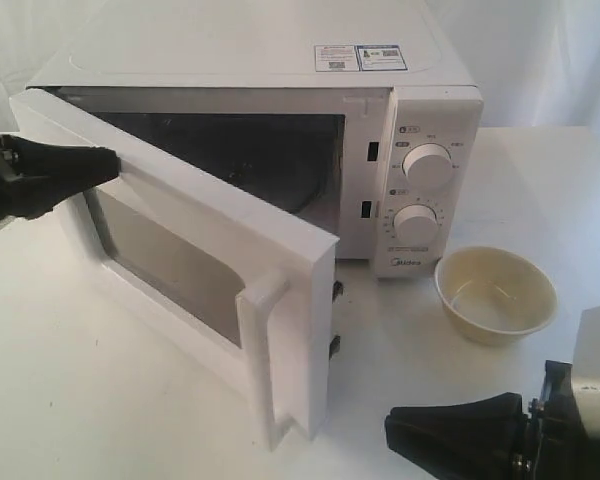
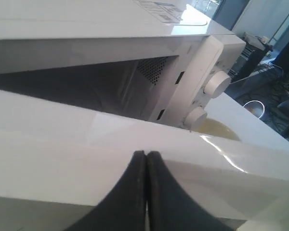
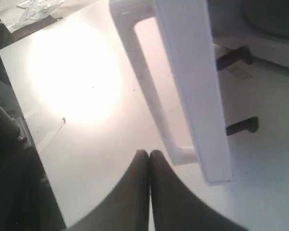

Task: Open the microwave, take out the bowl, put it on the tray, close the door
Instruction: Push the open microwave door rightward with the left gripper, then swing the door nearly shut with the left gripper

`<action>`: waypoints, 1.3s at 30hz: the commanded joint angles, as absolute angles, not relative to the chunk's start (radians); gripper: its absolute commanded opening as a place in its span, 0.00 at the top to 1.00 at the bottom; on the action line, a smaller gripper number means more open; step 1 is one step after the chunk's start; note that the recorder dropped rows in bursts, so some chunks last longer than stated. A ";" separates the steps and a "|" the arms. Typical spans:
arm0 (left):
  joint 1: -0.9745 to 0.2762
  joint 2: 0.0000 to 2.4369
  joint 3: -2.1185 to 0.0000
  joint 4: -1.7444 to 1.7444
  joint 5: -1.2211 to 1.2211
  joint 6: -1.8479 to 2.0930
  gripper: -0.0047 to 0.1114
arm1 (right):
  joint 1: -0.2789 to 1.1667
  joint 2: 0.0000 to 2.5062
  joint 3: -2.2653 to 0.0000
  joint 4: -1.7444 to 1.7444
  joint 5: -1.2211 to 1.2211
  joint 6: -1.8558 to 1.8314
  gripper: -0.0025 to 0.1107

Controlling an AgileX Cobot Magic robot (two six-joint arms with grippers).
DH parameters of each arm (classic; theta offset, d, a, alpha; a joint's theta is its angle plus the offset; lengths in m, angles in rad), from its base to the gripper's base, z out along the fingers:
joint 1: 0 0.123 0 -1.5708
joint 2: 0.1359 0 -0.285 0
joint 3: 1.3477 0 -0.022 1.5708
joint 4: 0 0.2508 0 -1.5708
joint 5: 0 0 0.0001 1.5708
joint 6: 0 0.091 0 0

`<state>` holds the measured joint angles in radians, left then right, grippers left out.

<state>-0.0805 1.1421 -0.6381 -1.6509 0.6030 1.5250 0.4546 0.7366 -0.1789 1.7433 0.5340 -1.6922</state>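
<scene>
Bowl (image 1: 495, 295) out, door (image 1: 195, 262) half open.
Left hand (image 1: 110, 160) — pressed together — should push the door slowly; right hand (image 1: 392, 430), pressed together too, should wait aside.

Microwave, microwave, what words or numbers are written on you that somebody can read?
"Midea": on the microwave's control panel, under the lower knob.
Two stickers on its top: print too small to read.
Marks around the upper knob and the lower knob: too small to read.
</scene>
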 commanded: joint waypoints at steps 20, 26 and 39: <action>-0.236 1.411 -0.875 -1.694 0.490 1.601 0.96 | 0.458 0.731 -0.188 1.744 0.468 -1.708 0.98; -0.236 1.461 -0.910 -1.691 0.490 1.601 0.96 | 0.458 0.731 -0.188 1.744 0.466 -1.708 0.98; -0.236 1.463 -0.910 -1.676 0.565 1.586 0.96 | 0.458 0.731 -0.219 1.744 0.635 -1.749 0.98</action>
<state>-0.2323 1.4667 -0.9039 -1.6736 0.5303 1.5957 0.4546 0.7366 -0.1894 1.7415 0.5406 -1.7232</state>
